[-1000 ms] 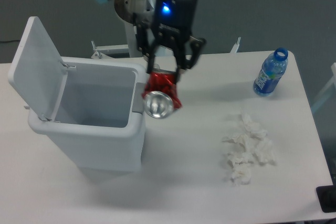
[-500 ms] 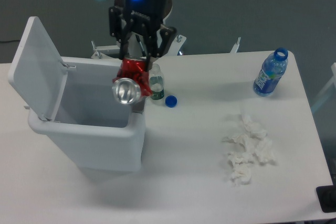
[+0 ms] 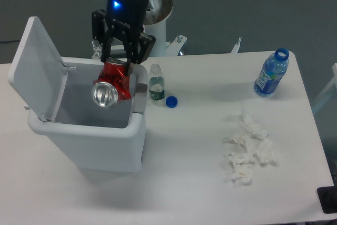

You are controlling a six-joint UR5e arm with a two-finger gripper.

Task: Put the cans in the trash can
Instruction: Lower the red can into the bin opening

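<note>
Gripper (image 3: 117, 67) in the fixed camera's view hangs from the arm at the upper left, its two dark fingers (image 3: 138, 51) closed around the upper end of the crushed red can (image 3: 110, 84). A blue light glows on the gripper body above the fingers. The can tilts, its shiny silver round end facing the camera and down toward 7 o'clock, and it sits over the open mouth of the trash can (image 3: 89, 133), inside the line of the bin's right wall as seen from this angle; how far above the grey interior it hangs cannot be told.

The white bin stands on the left half of the table (image 3: 184, 183), with its flat lid (image 3: 32, 64) swung up and leaning back toward 10 o'clock. Just beside the bin's right rim, at 3 o'clock from the can, a small clear bottle (image 3: 156, 84) with a green label stands upright without its cap; a blue cap (image 3: 170, 101) lies on the table just beside it, at 4 o'clock from the bottle. Well apart, near the table's far right corner, a blue-labelled plastic bottle (image 3: 271, 73) stands upright. A heap of crumpled white tissue (image 3: 248, 150) lies on the right half of the table, at 6 o'clock from that bottle.
</note>
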